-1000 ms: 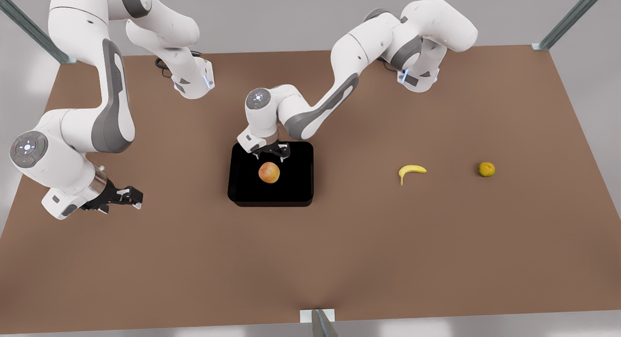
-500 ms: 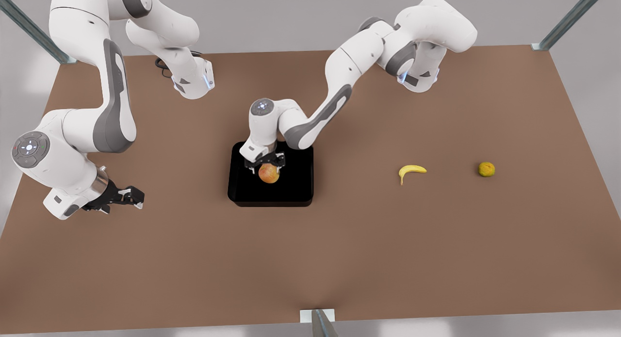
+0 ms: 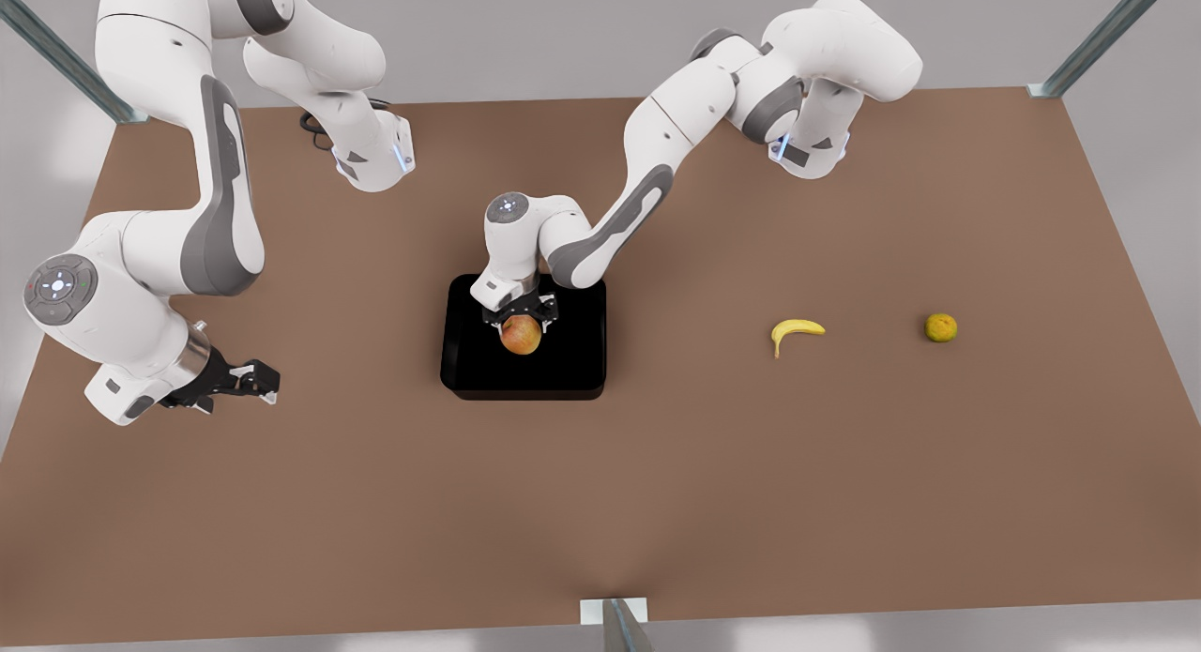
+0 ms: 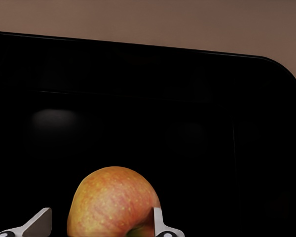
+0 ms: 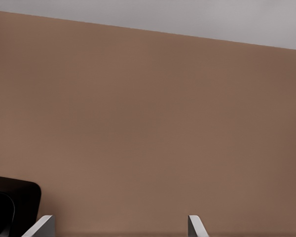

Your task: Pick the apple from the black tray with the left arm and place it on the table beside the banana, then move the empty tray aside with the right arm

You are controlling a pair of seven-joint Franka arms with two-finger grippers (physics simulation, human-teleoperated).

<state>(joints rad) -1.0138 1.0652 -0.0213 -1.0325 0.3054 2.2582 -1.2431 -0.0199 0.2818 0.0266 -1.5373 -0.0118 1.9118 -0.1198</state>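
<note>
Red-orange apple at centre of black tray; left claw lowered around it since a second ago, spread, unclosed. Right claw spread, waiting far left over tabletop.

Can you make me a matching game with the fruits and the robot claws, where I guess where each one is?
Things:
1. small round red-orange apple
2. curved bright yellow banana
3. dull yellow-green round fruit
4. right gripper

Places:
A. farthest toward the front view's right on the brown table
B. between the left gripper's open fingers, inside the glossy black tray
C. waiting open over bare table, front view's left
D. between tray and dull fruit

Pairs: 1-B, 2-D, 3-A, 4-C
</note>
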